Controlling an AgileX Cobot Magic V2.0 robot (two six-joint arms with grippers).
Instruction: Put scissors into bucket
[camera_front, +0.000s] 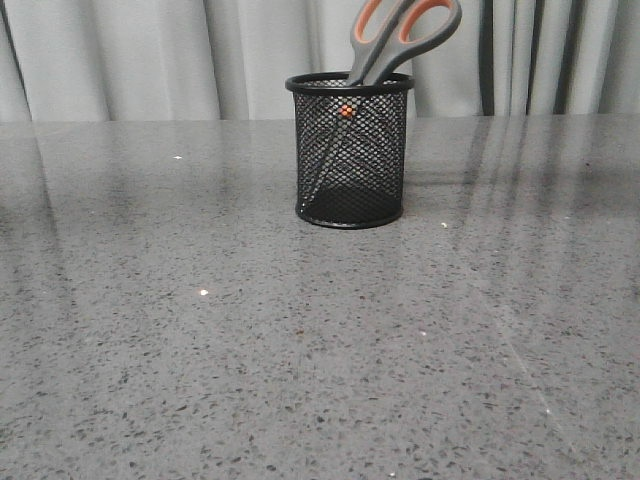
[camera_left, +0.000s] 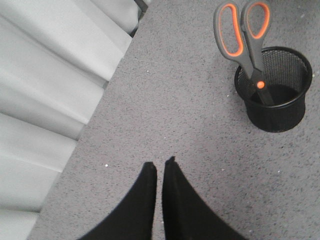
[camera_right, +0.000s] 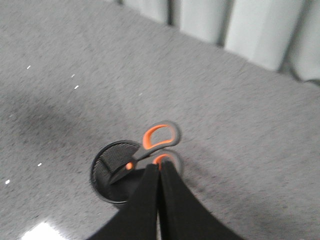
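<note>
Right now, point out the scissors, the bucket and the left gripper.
scissors (camera_front: 405, 30): front view, grey handles.
bucket (camera_front: 350, 84): front view, front of the rim.
left gripper (camera_left: 160, 167): left wrist view, between the fingertips.

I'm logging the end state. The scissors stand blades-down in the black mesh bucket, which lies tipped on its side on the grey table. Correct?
Not quite. The bucket stands upright on its base, as the front view shows. The scissors do stand blades-down in it, handles leaning over the rim, on the grey table.

One pair of scissors (camera_front: 400, 35), one bucket (camera_front: 350, 150), one table (camera_front: 200, 330), two hands (camera_left: 160, 167) (camera_right: 159, 167)
</note>
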